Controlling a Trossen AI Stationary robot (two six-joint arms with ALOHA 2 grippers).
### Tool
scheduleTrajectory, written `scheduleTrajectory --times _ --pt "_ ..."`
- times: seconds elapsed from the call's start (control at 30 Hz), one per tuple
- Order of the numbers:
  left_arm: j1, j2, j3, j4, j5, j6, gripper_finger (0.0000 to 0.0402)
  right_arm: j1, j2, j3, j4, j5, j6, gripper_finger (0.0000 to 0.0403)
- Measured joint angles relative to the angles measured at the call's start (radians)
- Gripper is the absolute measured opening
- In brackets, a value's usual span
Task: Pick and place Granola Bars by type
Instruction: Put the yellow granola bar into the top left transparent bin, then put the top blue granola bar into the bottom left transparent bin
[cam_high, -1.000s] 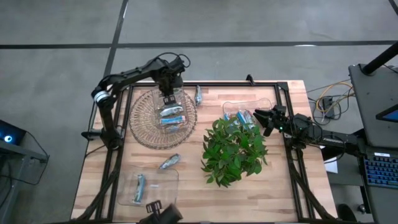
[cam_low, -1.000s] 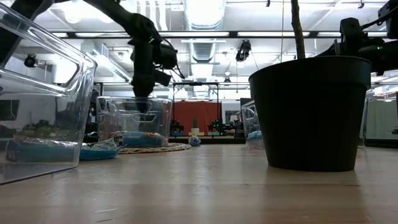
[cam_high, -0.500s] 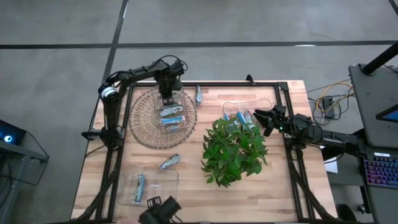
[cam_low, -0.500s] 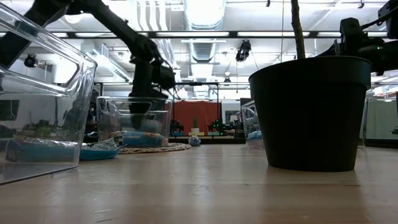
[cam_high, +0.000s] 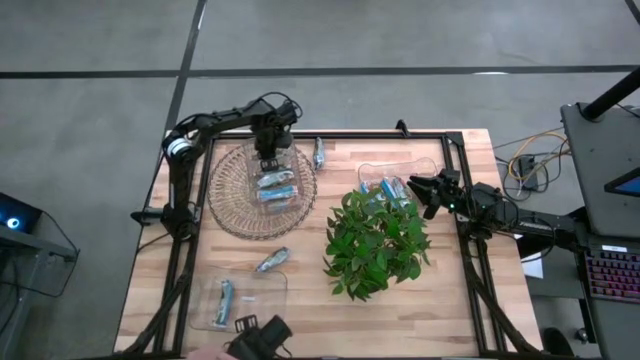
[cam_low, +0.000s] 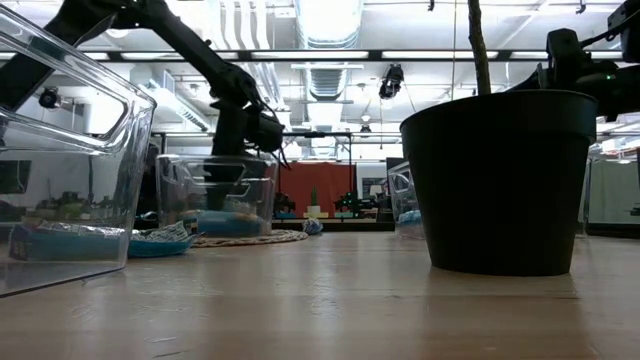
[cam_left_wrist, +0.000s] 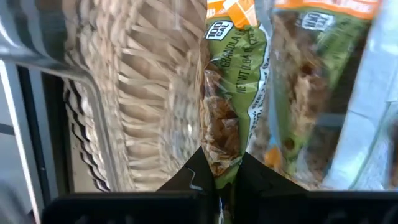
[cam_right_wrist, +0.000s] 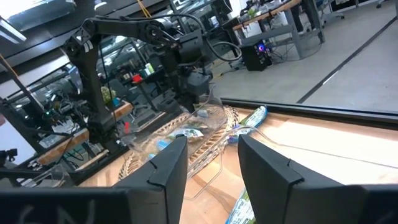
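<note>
My left gripper (cam_high: 268, 150) is shut on a green-and-orange granola bar (cam_left_wrist: 233, 93) and stands inside a clear container (cam_high: 275, 175) on a round wicker mat (cam_high: 232, 195); it also shows in the low view (cam_low: 225, 172). Silvery-blue bars (cam_high: 277, 190) lie in that container. My right gripper (cam_right_wrist: 211, 168) is open and empty by the far-right clear container (cam_high: 400, 178), which holds bars (cam_high: 392, 187). One bar (cam_high: 272, 260) lies on the table, another (cam_high: 319, 152) near the far edge. My left gripper pinches the bar's wrapper at its near end (cam_left_wrist: 219, 163) between its two fingers (cam_left_wrist: 252, 177). The fingers come from above, pointing down, in line with the bar. The bar hangs below them inside the clear container; whether its lower end rests on anything I cannot tell.
A leafy plant (cam_high: 375, 243) in a black pot (cam_low: 500, 180) stands mid-table between the arms. A third clear container (cam_high: 235, 300) with one blue bar stands at the near left. Bare wood lies between the mat and the near container.
My left gripper has gone down with the bar, from above the clear container's rim into the container on the wicker mat. The fingers stay shut on the bar.
</note>
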Motion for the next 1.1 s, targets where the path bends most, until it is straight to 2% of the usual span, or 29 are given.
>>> scheduleTrajectory --times 0.27,0.63,0.77,1.1 --pt "0.0 -0.02 -0.001 -0.029 0.005 -0.026 0.0016 0.0 0.0 0.0 0.0 0.0 0.0 0.0123" --pt "-0.013 -0.043 -0.001 -0.029 0.002 -0.07 0.0118 0.0 0.0 0.0 0.0 0.0 0.0 0.0128" --pt "-0.014 -0.073 -0.001 -0.028 -0.003 -0.164 0.0142 0.0 0.0 0.0 0.0 0.0 0.0 0.0133" --pt "-0.039 -0.229 -0.001 -0.041 -0.004 -0.557 0.0197 0.0 0.0 0.0 0.0 0.0 0.0 0.0126"
